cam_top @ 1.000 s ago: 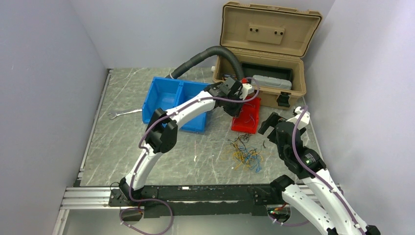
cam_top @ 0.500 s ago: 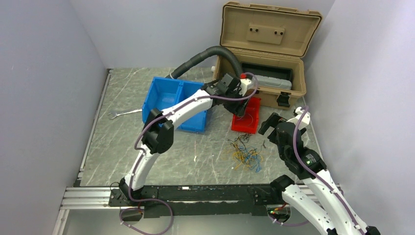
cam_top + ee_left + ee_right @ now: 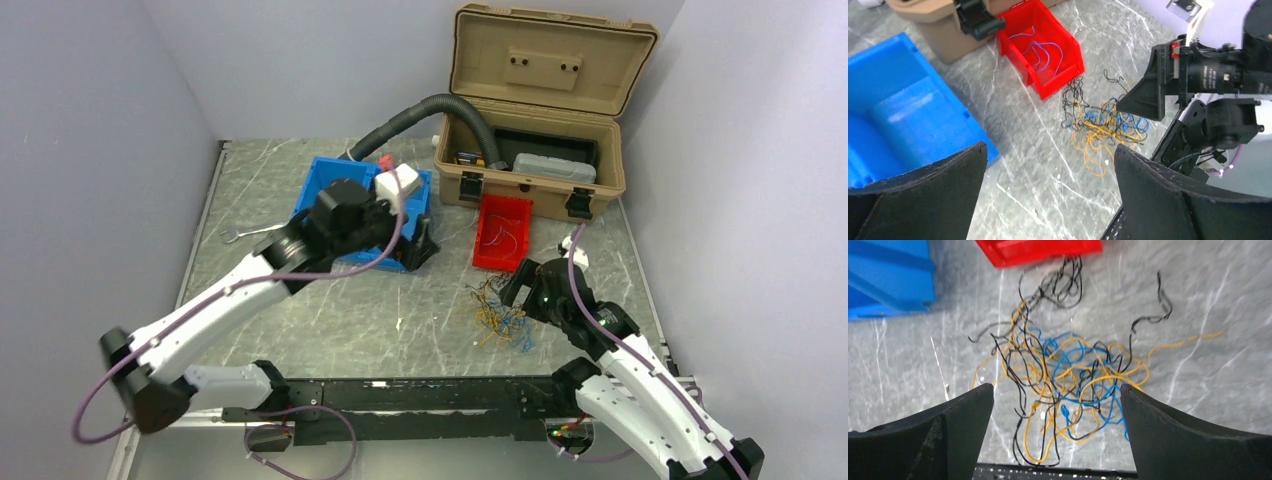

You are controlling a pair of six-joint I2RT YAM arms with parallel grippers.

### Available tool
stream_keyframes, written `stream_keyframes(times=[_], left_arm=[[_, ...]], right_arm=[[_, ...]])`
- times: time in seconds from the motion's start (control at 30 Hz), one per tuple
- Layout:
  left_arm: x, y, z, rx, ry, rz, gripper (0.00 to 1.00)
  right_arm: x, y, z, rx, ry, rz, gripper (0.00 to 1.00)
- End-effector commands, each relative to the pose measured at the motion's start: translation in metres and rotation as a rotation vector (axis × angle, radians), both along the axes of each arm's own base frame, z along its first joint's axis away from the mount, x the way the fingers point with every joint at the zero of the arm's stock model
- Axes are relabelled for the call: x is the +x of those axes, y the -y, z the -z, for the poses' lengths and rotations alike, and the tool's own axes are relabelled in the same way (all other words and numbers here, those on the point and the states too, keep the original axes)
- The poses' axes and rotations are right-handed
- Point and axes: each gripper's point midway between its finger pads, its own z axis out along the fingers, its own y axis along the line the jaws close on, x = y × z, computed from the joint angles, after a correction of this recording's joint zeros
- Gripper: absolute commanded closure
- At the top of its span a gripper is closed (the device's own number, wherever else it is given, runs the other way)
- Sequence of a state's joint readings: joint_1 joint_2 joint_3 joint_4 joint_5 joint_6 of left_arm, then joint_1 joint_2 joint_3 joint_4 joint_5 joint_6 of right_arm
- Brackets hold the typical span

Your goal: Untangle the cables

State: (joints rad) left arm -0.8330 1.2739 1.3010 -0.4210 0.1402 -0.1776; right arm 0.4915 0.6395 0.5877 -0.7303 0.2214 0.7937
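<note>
Cables (image 3: 1068, 375): one loose tangle of hair-thin wires, flat on the table (image 3: 400, 310), right of centre and just on the near side of the red bin (image 3: 1063, 77).
- Colours I can make out: yellow-orange, blue, black. Blue sits mostly in the middle of the knot, with orange looping through and around it.
- Black runs mostly down the left side, with a clump of loops at the far end. That clump reaches almost to the red bin's wall; can't tell if it touches.
- Strays: one kinked black wire trails out on the far right, and one orange strand runs off to the right. An orange loop hangs out on the near side.
- A few separate thin blue wires lie inside the red bin, apart from the pile.

Right gripper (image 3: 520, 290): fingers wide apart, nothing held. It hangs over the right part of the tangle, and in the wrist view the knot sits between the two fingers. It is well above the table and doesn't touch the tangle.

Left gripper (image 3: 1048, 150): fingers wide apart, nothing between them. It is at the near right corner of the blue bin (image 3: 320, 190), left of the red bin and well left of the pile.

Also there: open tan toolbox (image 3: 550, 60) at far right, grey hose (image 3: 420, 110) running into it, wrench (image 3: 255, 232) left of the blue bin.
</note>
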Motion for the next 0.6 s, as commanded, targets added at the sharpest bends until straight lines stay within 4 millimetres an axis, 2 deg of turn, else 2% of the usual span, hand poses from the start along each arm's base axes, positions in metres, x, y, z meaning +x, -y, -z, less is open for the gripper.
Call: stream_keyframes(times=[0.0,0.1,0.13,0.23,0.43,0.57], left_arm=[[-0.012,-0.027,0.035,-0.048,-0.02,-0.1,0.01],[-0.022,-0.048,0.061,-0.084,-0.026,-0.161,0.01],[-0.026,-0.054,0.078,-0.077,-0.041,-0.176,0.01],[-0.036,-0.065,0.091,-0.112,-0.034,-0.182,0.01],[-0.051,-0.076,0.1,-0.17,-0.007,-0.163,0.01],[-0.058,-0.085,0.106,-0.137,-0.023,-0.167,0.01]], right_arm=[[-0.019,-0.022,0.022,0.122,-0.096,-0.054,0.02],[-0.023,-0.022,0.039,0.11,-0.144,-0.055,0.02],[-0.022,-0.024,0.042,0.106,-0.155,-0.062,0.03],[-0.016,-0.03,0.042,0.092,-0.162,-0.099,0.02],[-0.003,-0.033,0.041,0.004,-0.201,-0.164,0.01],[-0.001,-0.049,0.048,0.017,-0.23,-0.277,0.01]])
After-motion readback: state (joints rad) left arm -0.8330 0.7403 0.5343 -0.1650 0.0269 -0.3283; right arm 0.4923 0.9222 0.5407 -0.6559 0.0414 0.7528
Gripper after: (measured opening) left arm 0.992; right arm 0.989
